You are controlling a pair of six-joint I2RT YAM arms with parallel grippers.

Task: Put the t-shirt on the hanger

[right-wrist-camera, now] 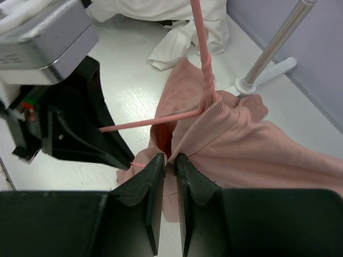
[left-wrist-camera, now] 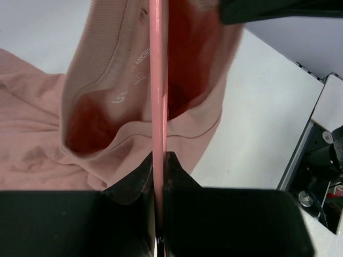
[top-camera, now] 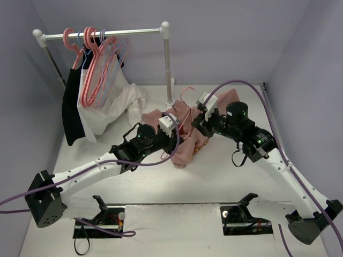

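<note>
The salmon-pink t-shirt (top-camera: pixel 188 145) lies bunched on the table between my two grippers. The thin pale-pink hanger (top-camera: pixel 182 96) stands in it, its hook pointing toward the rack. My left gripper (top-camera: pixel 178 131) is shut on one hanger bar (left-wrist-camera: pixel 157 80), which runs into the open collar of the t-shirt (left-wrist-camera: pixel 102 64). My right gripper (right-wrist-camera: pixel 170 159) is shut on the ribbed collar edge of the t-shirt (right-wrist-camera: pixel 225 115), just below the hanger's twisted neck (right-wrist-camera: pixel 207 80). The hanger's other arm is hidden inside the cloth. The chest print is partly visible.
A clothes rail (top-camera: pixel 107 33) at the back left carries coral and pale blue hangers (top-camera: pixel 99 64), a white garment (top-camera: pixel 110 107) and a black garment (top-camera: pixel 71 110). The rail's right post (top-camera: pixel 168 64) stands just behind the t-shirt. Walls close both sides.
</note>
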